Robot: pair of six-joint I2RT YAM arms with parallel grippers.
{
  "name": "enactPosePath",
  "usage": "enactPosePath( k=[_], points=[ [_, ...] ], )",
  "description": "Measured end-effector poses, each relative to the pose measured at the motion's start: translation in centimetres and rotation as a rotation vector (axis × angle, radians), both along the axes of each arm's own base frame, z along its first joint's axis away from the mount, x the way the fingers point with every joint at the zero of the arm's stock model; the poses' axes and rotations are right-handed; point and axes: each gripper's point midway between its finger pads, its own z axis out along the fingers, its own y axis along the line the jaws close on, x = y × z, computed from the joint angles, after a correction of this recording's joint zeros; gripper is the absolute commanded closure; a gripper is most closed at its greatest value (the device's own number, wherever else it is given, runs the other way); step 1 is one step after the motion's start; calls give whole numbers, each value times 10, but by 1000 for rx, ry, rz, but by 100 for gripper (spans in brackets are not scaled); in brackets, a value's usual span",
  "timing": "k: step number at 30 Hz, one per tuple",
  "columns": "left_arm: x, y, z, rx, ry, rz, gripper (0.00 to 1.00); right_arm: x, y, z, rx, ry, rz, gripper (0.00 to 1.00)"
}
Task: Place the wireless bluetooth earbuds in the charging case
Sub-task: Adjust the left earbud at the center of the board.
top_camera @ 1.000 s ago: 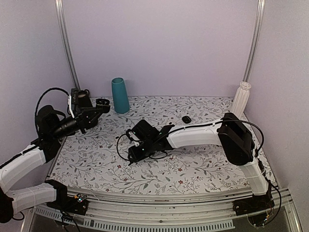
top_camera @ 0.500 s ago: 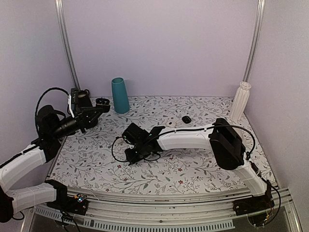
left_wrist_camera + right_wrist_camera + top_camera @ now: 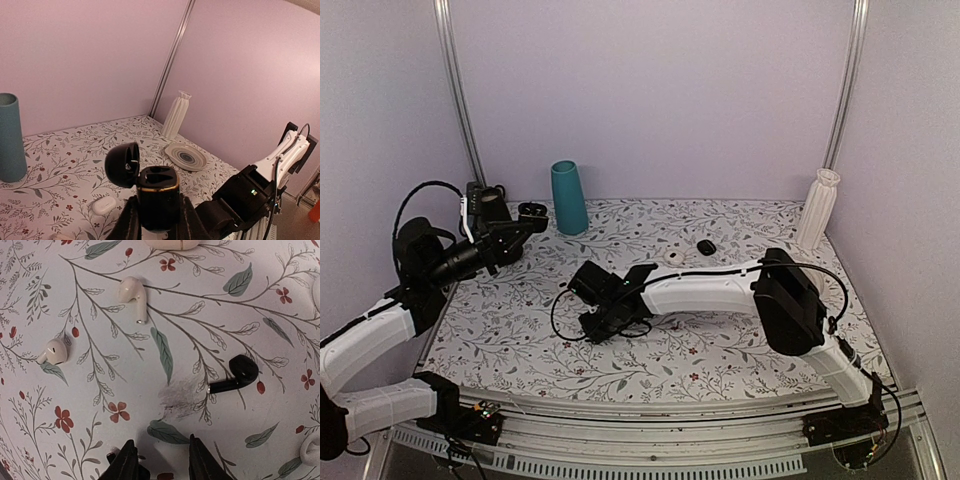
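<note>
My left gripper (image 3: pixel 157 217) is shut on the black charging case (image 3: pixel 158 195) and holds it upright in the air at the far left (image 3: pixel 531 211). Its round lid (image 3: pixel 123 164) is hinged open and both slots look empty. My right gripper (image 3: pixel 163 461) is open and empty, pointing down just above the table mid-left (image 3: pixel 603 322). One black earbud (image 3: pixel 236 375) lies on the table ahead and to the right of its fingertips, apart from them. A small dark thing (image 3: pixel 143 473) shows beside the left finger; I cannot tell what it is.
Two white earbuds (image 3: pixel 133 295) (image 3: pixel 53 351) lie farther ahead of the right gripper. A white case (image 3: pixel 104 205), a striped plate (image 3: pixel 186 156), a white vase (image 3: pixel 817 208), a teal cup (image 3: pixel 568 197) and a black oval lump (image 3: pixel 706 246) stand on the floral table.
My right gripper has turned a little and moved slightly lower over the table. The left arm with the case has not moved.
</note>
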Motion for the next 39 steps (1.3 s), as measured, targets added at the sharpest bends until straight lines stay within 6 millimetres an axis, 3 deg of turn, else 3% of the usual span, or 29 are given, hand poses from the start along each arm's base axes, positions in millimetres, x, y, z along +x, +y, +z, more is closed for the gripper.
enactPosePath(
  k=[8,13,17,22,32,39],
  points=[
    [1,0,-1,0,3,-1,100,-5,0,0,8,-2,3,65],
    [1,0,-1,1,3,-2,100,-9,-18,3,46,30,-7,64],
    [1,0,-1,1,3,-2,100,-8,-27,16,111,45,-11,64],
    [1,0,-1,0,4,-1,100,-13,-21,38,230,36,32,64],
    [0,0,0,-6,7,-2,100,-22,-21,40,224,56,28,67],
    [1,0,0,-15,19,1,100,-33,-9,56,224,106,-48,66]
  ],
)
